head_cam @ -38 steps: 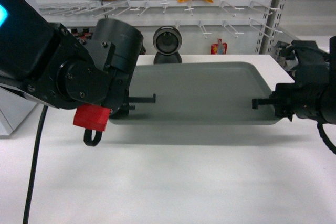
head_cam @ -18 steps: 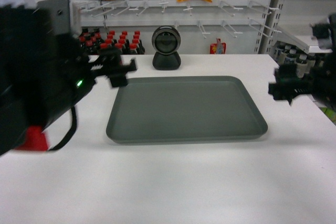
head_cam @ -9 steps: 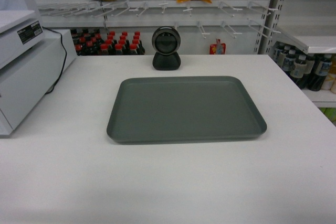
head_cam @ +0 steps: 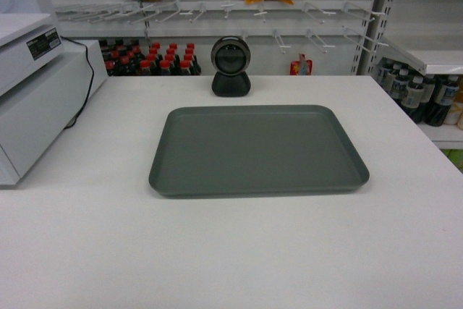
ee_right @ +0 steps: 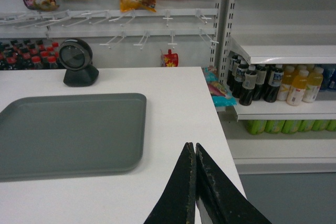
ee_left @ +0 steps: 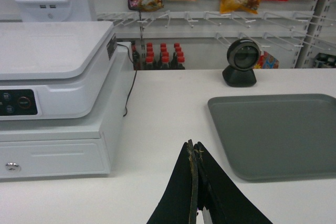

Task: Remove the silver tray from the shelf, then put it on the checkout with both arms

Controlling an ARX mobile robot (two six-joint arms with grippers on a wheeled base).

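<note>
White checkout (head_cam: 231, 251) counter fills the head view, matte top. Silver tray (head_cam: 257, 151) lies flat on it, centred, rim intact, long side facing the camera. Black round scanner (head_cam: 231, 66) stands on the counter just behind the tray's far edge, apart from it. White register machine (head_cam: 36, 99) sits on the left part of the counter, well apart from the tray; a black cable (head_cam: 85, 81) runs down behind it to the countertop.

Bright, even store light — soft shadows, slightly hazy.
</note>
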